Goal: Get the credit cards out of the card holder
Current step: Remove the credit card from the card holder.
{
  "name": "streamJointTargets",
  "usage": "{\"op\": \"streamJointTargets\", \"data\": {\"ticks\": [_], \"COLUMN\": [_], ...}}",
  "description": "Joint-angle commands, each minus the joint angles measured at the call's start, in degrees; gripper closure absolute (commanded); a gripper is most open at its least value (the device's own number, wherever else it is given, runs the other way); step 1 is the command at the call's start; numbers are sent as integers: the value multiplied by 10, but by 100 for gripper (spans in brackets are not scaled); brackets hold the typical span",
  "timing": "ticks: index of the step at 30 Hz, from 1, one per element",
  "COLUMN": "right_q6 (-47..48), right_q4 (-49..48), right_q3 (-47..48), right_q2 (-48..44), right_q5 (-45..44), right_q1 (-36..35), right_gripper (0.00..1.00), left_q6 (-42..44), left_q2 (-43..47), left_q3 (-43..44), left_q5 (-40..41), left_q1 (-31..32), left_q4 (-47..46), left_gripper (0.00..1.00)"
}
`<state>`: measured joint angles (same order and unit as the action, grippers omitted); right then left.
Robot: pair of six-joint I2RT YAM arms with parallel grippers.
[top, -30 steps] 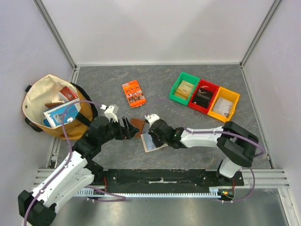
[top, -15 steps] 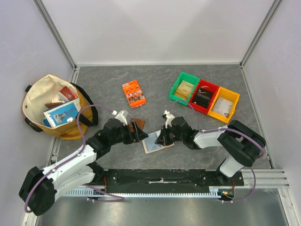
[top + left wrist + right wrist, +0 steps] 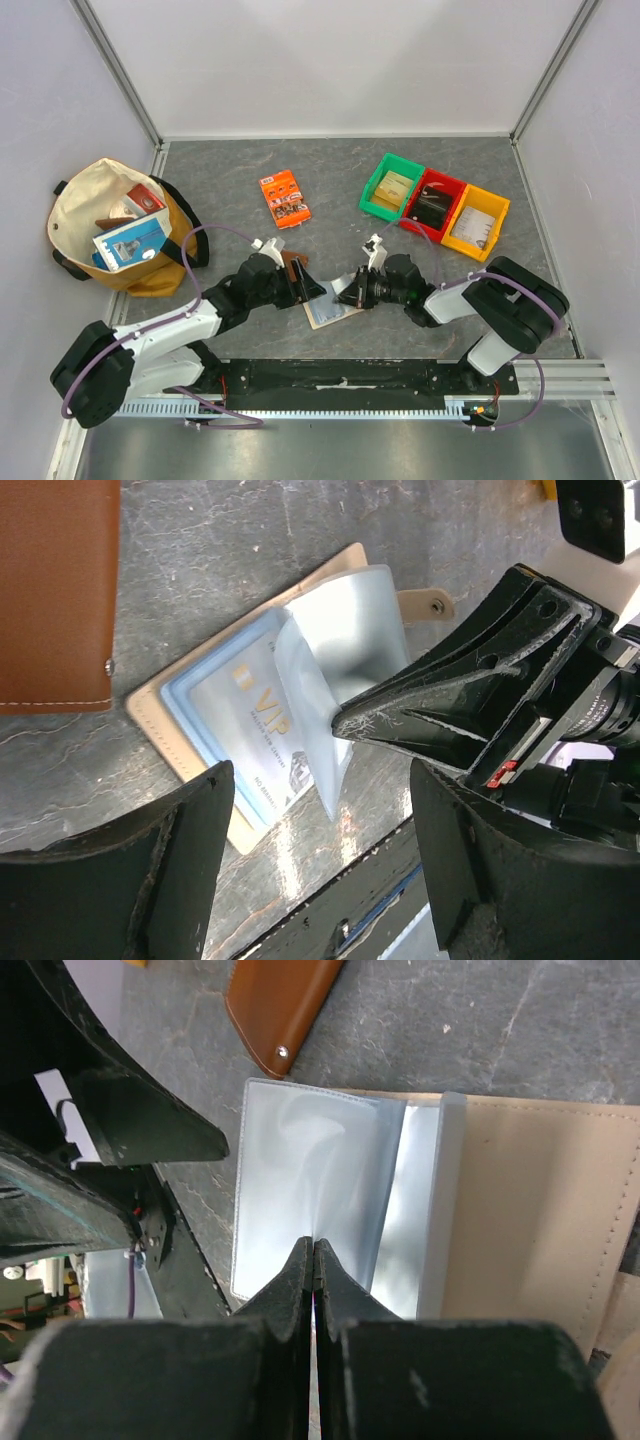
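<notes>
Moved: since half a second ago, the left gripper [image 3: 308, 285] has reached further right, up to the card holder [image 3: 326, 314]. The right gripper [image 3: 351, 291] has pulled back a little to the right. The holder itself has shifted a tiny bit toward the near edge.
Stayed put: the brown wallet [image 3: 291, 262], the orange box [image 3: 284, 198] and the cloth bag [image 3: 150, 272] lie where they were.
Card holder: it lies open on the grey worktop [image 3: 230, 170], between the two grippers, with its pale blue pages facing up.
Right gripper: its fingers are squeezed tight together on the edge of one clear sleeve [image 3: 345, 630]. They lift that sleeve up like the page of a book.
Left gripper: its fingers are spread wide apart and hold nothing. It hangs low at the holder's side.
Credit card [image 3: 245, 725]: it is pale with gold "VIP" letters. It lies flat inside the open holder, below the lifted page, and is not out yet.
Brown wallet: it is closed and sits just beside the holder with a small gap between them.
</notes>
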<state>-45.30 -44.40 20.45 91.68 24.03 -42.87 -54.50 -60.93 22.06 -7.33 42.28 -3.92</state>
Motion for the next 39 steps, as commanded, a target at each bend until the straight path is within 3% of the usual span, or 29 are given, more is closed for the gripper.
{"op": "streamJointTargets", "data": {"ticks": [1, 13, 16, 22, 26, 34, 39], "right_q6": [-37, -58, -48, 13, 60, 86, 93], "right_q4": [-102, -146, -128, 18, 126, 298, 334], "right_q3": [-12, -18, -18, -8, -2, -20, -28], "right_q2": [4, 32, 18, -65, -147, -315, -398], "right_q5": [18, 39, 32, -41, -114, -312, -325], "right_q1": [7, 11, 10, 10, 10, 9, 9], "right_gripper": [100, 99, 88, 59, 47, 44, 44], "left_q6": [-32, -59, -68, -69, -77, -66, -61], "left_q2": [-9, -105, -120, -151, -169, -240, -336], "left_q3": [3, 29, 39, 60, 67, 131, 176], "left_q5": [18, 7, 3, -8, -15, -22, -33], "left_q1": [10, 30, 35, 46, 51, 65, 66], "left_q4": [-50, -102, -118, -134, -158, -169, -166], "left_gripper": [23, 24, 27, 36, 41, 43, 43]}}
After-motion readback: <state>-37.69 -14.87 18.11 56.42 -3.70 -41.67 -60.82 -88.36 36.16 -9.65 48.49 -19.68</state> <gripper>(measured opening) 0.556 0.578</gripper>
